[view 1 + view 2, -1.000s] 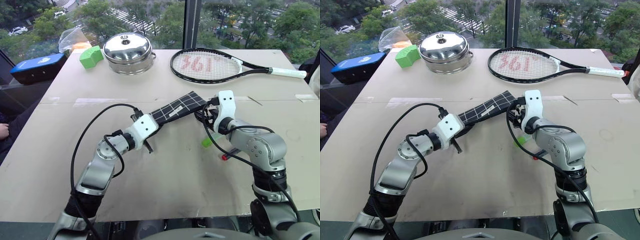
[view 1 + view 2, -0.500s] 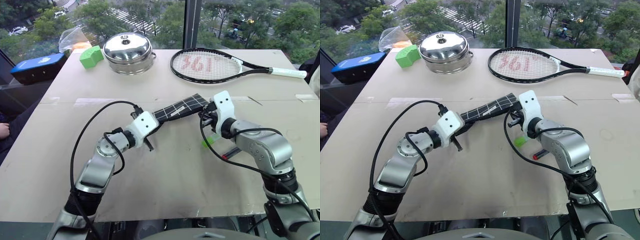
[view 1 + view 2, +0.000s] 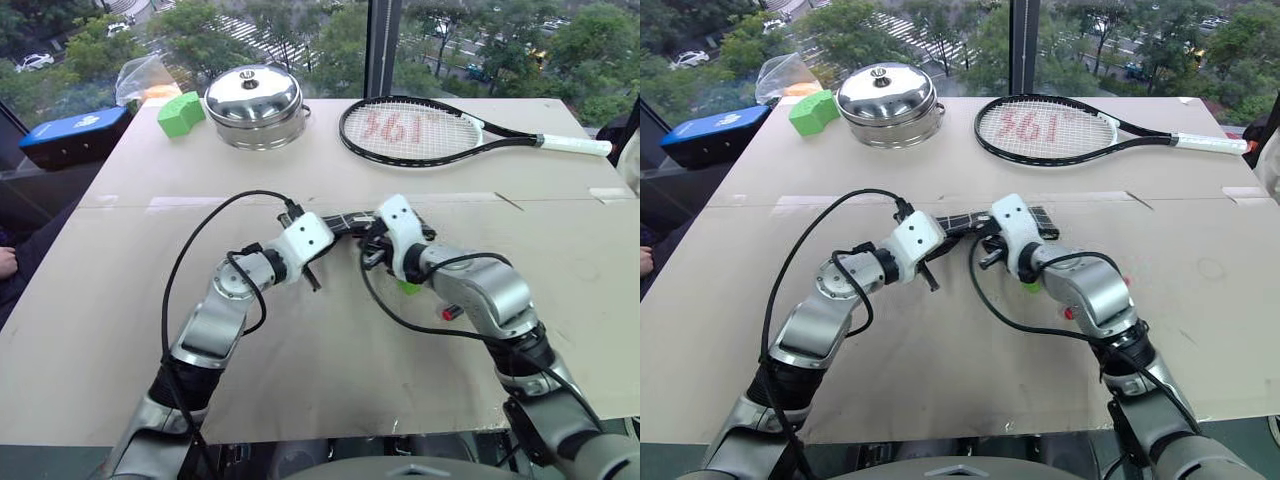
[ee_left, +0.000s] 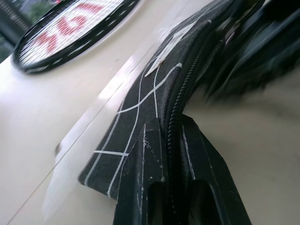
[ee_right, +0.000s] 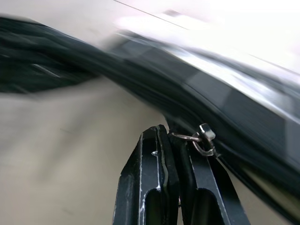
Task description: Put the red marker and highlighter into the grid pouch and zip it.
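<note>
The grid pouch, black with white lines, hangs just above the table between my two grippers. My left gripper is shut on one end of it, right at the zipper line. Close beside it, my right gripper is shut on the metal zipper pull. In the head views the two grippers nearly meet at mid-table, the left gripper by the right gripper. The green highlighter lies on the table under my right forearm. The red marker is mostly hidden by that arm, with just a red end poking out.
A tennis racket lies at the back right. A lidded steel pot, a green block, a plastic bag and a blue device stand at the back left. A person's hand rests at the left edge.
My right gripper has travelled left along the pouch, from its far end to close beside the left gripper. The left gripper has edged right, still clamped on the pouch.
</note>
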Tool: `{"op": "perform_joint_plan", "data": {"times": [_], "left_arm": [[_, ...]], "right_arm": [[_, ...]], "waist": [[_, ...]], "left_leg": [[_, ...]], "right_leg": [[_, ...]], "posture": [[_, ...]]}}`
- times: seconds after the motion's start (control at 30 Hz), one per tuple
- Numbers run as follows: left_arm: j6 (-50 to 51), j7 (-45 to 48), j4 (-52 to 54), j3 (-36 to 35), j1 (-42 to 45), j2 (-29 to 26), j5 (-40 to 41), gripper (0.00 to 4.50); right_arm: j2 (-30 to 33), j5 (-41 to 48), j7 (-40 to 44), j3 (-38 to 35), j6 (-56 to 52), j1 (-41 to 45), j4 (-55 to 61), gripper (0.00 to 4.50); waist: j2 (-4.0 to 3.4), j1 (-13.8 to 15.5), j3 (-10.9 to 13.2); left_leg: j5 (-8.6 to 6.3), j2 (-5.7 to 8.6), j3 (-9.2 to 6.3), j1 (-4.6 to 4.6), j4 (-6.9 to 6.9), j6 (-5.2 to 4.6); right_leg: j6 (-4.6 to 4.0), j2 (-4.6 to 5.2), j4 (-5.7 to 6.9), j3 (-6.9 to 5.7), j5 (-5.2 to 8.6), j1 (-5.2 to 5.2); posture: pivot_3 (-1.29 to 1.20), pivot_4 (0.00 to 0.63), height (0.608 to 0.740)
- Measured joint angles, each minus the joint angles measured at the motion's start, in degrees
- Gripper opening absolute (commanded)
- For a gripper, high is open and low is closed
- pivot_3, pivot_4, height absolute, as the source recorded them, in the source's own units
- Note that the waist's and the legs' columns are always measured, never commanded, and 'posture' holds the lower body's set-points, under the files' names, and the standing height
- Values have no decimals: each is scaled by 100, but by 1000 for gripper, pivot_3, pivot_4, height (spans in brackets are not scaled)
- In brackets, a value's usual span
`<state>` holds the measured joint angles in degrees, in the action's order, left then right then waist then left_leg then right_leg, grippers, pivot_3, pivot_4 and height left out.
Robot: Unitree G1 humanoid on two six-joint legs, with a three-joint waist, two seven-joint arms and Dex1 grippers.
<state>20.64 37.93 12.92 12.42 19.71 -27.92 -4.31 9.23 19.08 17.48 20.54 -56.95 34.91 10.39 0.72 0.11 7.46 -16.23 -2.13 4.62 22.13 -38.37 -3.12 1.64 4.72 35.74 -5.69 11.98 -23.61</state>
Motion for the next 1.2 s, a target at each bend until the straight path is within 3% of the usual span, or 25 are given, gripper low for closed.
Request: {"op": "perform_joint_plan", "data": {"times": [0.37,0.5,0.6,0.7,0.73,0.8,0.93,1.2], "left_arm": [[-61,52,-97,99,101,-49,-186,0],[41,35,-133,-22,144,99,-115,0],[112,85,-102,-47,157,195,81,0],[178,89,-105,-88,156,198,179,0],[223,86,-109,-114,161,193,231,0],[280,78,-122,-183,142,167,255,0],[287,80,-124,-240,136,133,339,0],[281,173,-133,-237,150,91,400,0]], "right_arm": [[-8,-386,696,280,380,447,-799,43],[-12,-502,947,262,766,394,-1009,1430],[155,-429,967,53,706,-30,-454,2911],[471,-67,1062,-381,277,-441,481,2911],[637,160,1085,-692,-28,-655,998,2646],[779,437,1072,-1155,-366,-889,1523,1858],[406,1013,613,-2307,-1129,-1168,2273,46],[-58,786,-371,-2591,-1408,-940,1734,46]], "waist": [[0,-49,0],[0,-62,0],[0,-57,0],[2,-43,0],[0,-31,0],[1,-30,0],[0,-47,1],[-1,-56,1]], "left_leg": [[2,1,-2,2,-1,3],[2,0,-2,6,0,4],[3,1,1,12,0,5],[3,2,-8,16,-2,5],[2,2,-11,20,-2,5],[1,3,-13,18,-2,2],[-11,2,-16,8,0,-18],[-6,5,-10,8,0,-9]], "right_leg": [[0,4,0,-4,0,0],[1,6,-3,-6,1,0],[3,10,-9,-3,1,-1],[4,13,-14,-10,1,0],[4,17,-14,-12,1,0],[4,17,-14,-16,1,0],[3,13,0,-16,1,0],[3,10,1,-10,2,0]], "posture": [[0,150,740],[0,150,740],[0,150,740],[0,150,740],[0,150,740],[0,150,740],[0,150,740],[0,150,740]]}}
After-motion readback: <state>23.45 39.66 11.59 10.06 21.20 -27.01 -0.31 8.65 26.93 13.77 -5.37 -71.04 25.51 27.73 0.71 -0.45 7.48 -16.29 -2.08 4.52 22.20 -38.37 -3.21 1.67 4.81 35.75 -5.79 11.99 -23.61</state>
